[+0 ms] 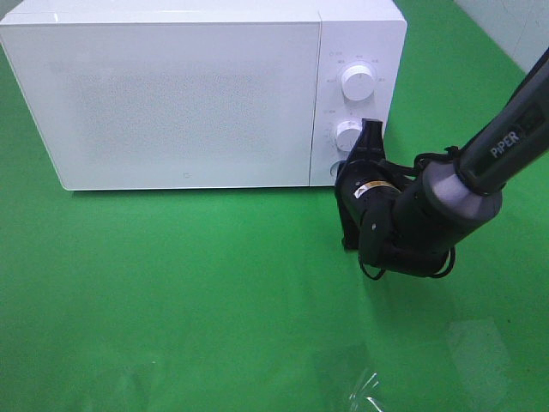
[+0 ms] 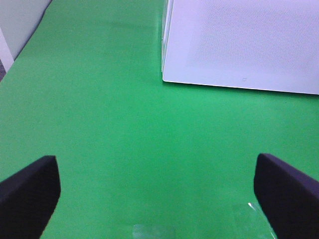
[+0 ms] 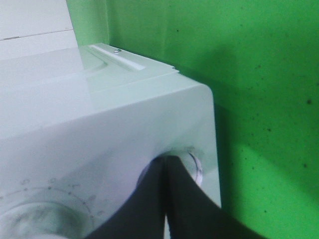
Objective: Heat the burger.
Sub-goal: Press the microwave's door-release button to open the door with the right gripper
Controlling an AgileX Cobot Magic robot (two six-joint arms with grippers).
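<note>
From the high camera you see the white microwave [image 1: 171,94] with its door closed on the green table [image 1: 171,292], and the right gripper [image 1: 360,150] reaching in at the control panel, below the upper knob [image 1: 357,81] and beside the lower knob [image 1: 346,135]. The burger is in none of the views. It may be behind that closed door, but you cannot tell from here.

In the left wrist view, the left gripper [image 2: 157,199] hangs over bare green with its fingers [image 2: 27,194] spread wide and nothing between them, well apart from the microwave's front corner. It has no part in this step, so leave it parked there, clear of the door's swing.

In the right wrist view, the two fingers are pinched together with nothing held, and their joined tip sits on the small round button [image 3: 194,167] near the panel's lower corner. The step looks like a button press — most likely the door release, though that is a guess. Push straight into the face of the button rather than at a slant, since a narrow tip can skid off the rim onto the panel. Press gently enough that the microwave does not slide back on the cloth — then draw straight back out.
</note>
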